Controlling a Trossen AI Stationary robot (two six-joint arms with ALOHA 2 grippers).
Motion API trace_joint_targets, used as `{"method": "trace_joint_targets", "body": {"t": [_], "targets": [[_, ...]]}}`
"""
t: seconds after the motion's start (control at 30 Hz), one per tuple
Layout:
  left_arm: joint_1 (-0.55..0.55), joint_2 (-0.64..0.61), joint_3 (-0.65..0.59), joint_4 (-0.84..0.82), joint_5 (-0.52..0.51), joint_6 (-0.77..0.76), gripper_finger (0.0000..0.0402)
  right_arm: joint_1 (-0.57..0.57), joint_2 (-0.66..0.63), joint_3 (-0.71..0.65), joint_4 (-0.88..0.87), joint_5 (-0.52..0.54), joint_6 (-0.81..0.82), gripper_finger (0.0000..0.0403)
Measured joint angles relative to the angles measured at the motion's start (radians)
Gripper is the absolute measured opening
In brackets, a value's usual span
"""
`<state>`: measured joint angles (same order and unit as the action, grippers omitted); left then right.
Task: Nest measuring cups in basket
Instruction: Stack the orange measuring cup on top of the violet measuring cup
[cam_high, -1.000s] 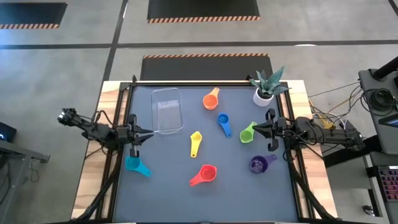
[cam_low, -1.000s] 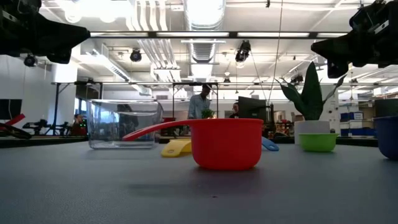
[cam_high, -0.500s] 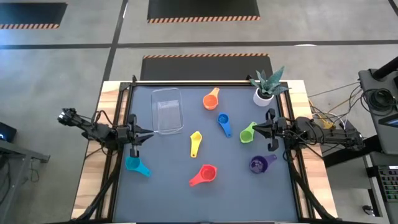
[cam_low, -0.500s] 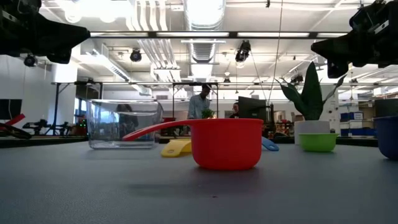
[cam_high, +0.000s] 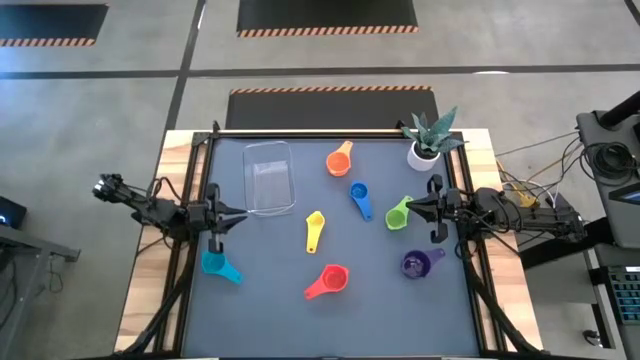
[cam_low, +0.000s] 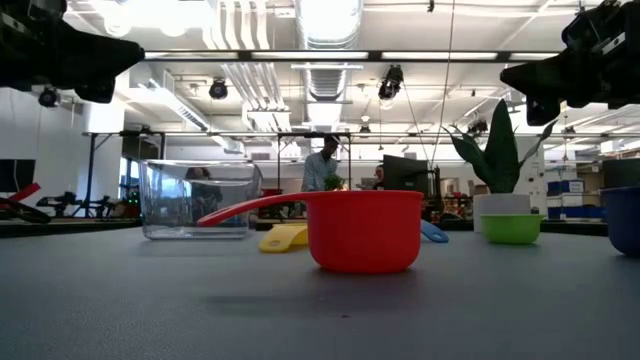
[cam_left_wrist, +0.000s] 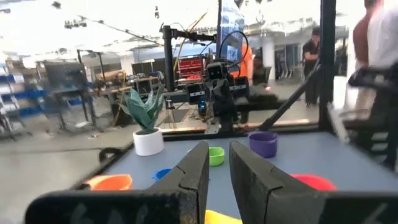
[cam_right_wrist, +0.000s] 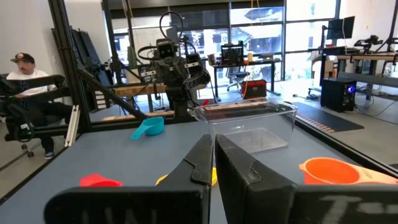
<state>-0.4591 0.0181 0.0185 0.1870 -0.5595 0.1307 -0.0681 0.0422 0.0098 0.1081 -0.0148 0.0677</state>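
Observation:
Several measuring cups lie apart on the dark mat, each resting on its base: orange (cam_high: 340, 159), blue (cam_high: 360, 198), green (cam_high: 398, 213), yellow (cam_high: 314, 231), red (cam_high: 328, 282), purple (cam_high: 417, 263) and teal (cam_high: 220, 266). The clear basket (cam_high: 269, 177) stands at the far left of the mat with nothing in it. My left gripper (cam_high: 243, 213) hangs level above the mat's left edge, between the basket and the teal cup, with a narrow gap between its fingers (cam_left_wrist: 219, 168). My right gripper (cam_high: 410, 207) hangs level above the right edge, over the green cup, shut (cam_right_wrist: 213, 155) and holding nothing.
A white pot with a green plant (cam_high: 424, 150) stands at the mat's far right corner. A black frame rail (cam_high: 330, 133) runs along the far edge. People show in the room beyond the table. Bare mat lies along the near edge.

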Motion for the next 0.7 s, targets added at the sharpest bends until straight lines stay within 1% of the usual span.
{"method": "trace_joint_targets", "body": {"t": [0.07, 0.13, 0.3, 0.47, 0.6, 0.7], "targets": [[0.0, 0.0, 0.0, 0.022, 0.021, -0.129, 0.0045, 0.0, 0.0, 0.0, 0.0, 0.0, 0.0, 0.0009], [0.0, 0.0, 0.0, 0.066, 0.027, -0.184, 0.0045, 0.0, 0.0, 0.0, 0.013, 0.011, 0.0, 0.0009], [0.001, 0.0, 0.0, 0.241, 0.027, -0.183, 0.0045, 0.0, 0.0, 0.0, 0.059, 0.016, 0.038, 0.0009], [0.001, 0.0, 0.0, 0.425, 0.027, -0.111, 0.0045, 0.0, 0.001, 0.009, 0.075, 0.016, 0.006, 0.0009], [0.001, 0.0, 0.0, 0.516, 0.027, -0.113, 0.0045, 0.0, 0.0, 0.013, 0.166, 0.016, 0.0, 0.0009], [0.001, 0.0, 0.0, 0.548, 0.024, -0.105, 0.0045, 0.0, 0.0, 0.013, 0.222, 0.016, 0.0, 0.0009]]}}
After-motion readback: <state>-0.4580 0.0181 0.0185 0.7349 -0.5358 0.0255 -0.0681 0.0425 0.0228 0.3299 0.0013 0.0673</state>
